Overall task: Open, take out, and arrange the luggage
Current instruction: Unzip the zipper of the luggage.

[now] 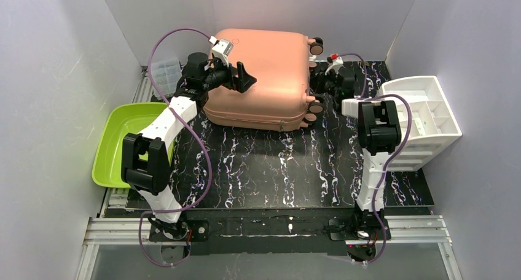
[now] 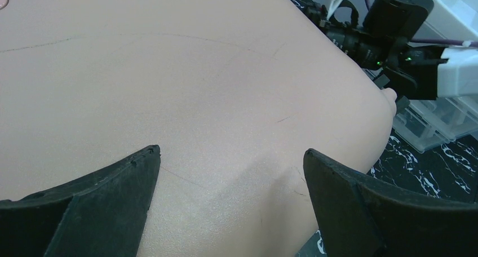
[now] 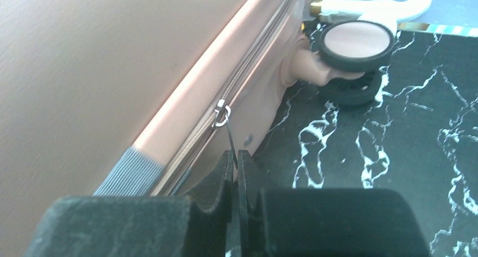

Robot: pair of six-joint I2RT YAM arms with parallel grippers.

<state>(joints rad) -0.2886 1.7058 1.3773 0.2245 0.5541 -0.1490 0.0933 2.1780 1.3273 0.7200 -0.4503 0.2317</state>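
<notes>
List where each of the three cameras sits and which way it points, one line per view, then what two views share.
Top external: above and behind the arms, looking down on the luggage and table; both arms show.
Left wrist: over the luggage's shell, looking along it; open left end effector shows.
Right wrist: low at the side seam; right end effector shut on the zipper pull.
Shared: top and left wrist both show the right arm.
</notes>
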